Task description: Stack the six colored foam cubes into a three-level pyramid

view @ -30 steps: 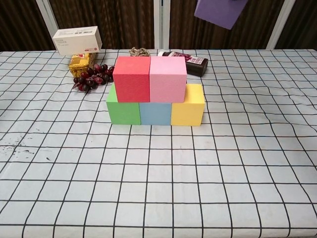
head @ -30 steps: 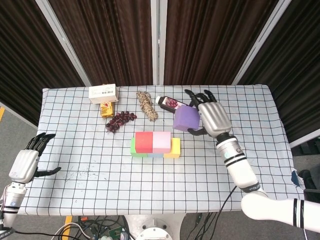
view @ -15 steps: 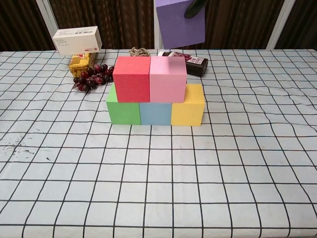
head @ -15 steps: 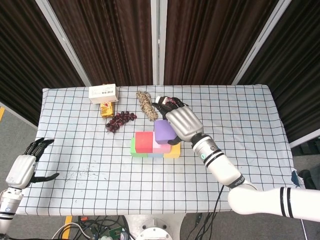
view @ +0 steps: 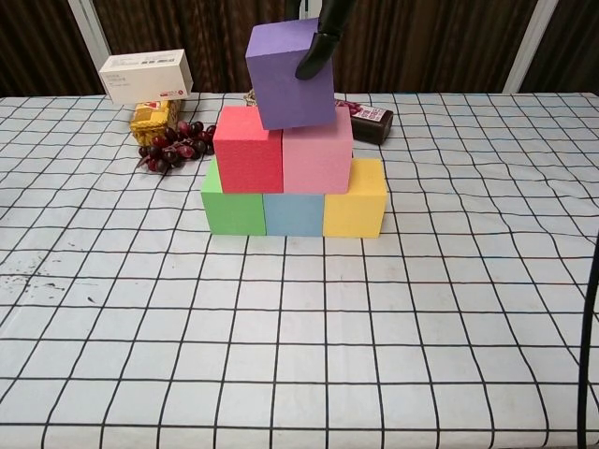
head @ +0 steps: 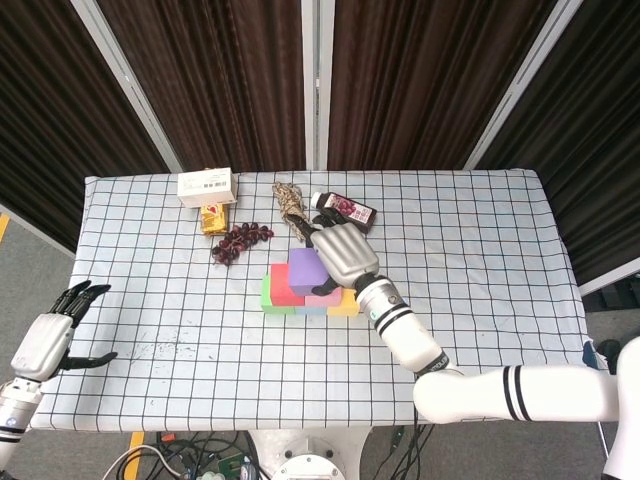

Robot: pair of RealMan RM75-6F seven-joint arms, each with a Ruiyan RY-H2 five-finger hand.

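Observation:
A green cube (view: 231, 204), a blue cube (view: 293, 213) and a yellow cube (view: 357, 199) form a row on the table. On them sit a red cube (view: 248, 150) and a pink cube (view: 320, 157). My right hand (head: 341, 256) holds a purple cube (view: 288, 74) tilted over the seam between red and pink, its lower edge at their tops; whether it touches them I cannot tell. Only dark fingers (view: 324, 37) of that hand show in the chest view. My left hand (head: 48, 340) hangs open over the table's left edge, holding nothing.
Behind the stack lie a dark bottle (view: 368, 120), a coil of rope (head: 291, 208), a bunch of dark grapes (view: 172, 145), a golden packet (view: 153, 117) and a white box (view: 147, 75). The checked tablecloth (view: 299, 337) stretches in front.
My right hand has carried the purple cube leftward and down, from beside the stack to just over the red and pink cubes. My left hand has drifted slightly lower.

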